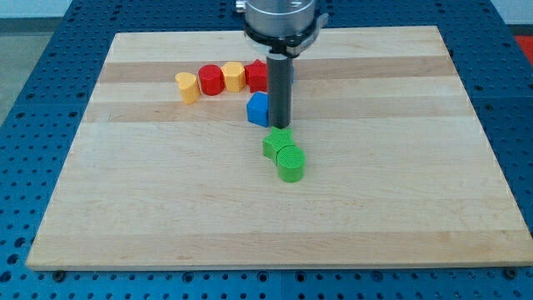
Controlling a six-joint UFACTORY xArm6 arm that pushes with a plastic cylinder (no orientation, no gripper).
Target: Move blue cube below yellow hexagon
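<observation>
The blue cube (257, 108) sits on the wooden board (166, 192) just below the row of blocks near the view's top. The yellow hexagon (234, 76) stands in that row, up and to the left of the blue cube. My tip (279, 126) is down on the board, touching or nearly touching the blue cube's right side. The rod hides part of the cube's right edge.
The row holds a yellow block (188, 87) at the left, a red cylinder (211, 80), the yellow hexagon and a red block (257, 75) partly behind the rod. A green star-like block (276, 143) and a green cylinder (291, 162) sit just below my tip.
</observation>
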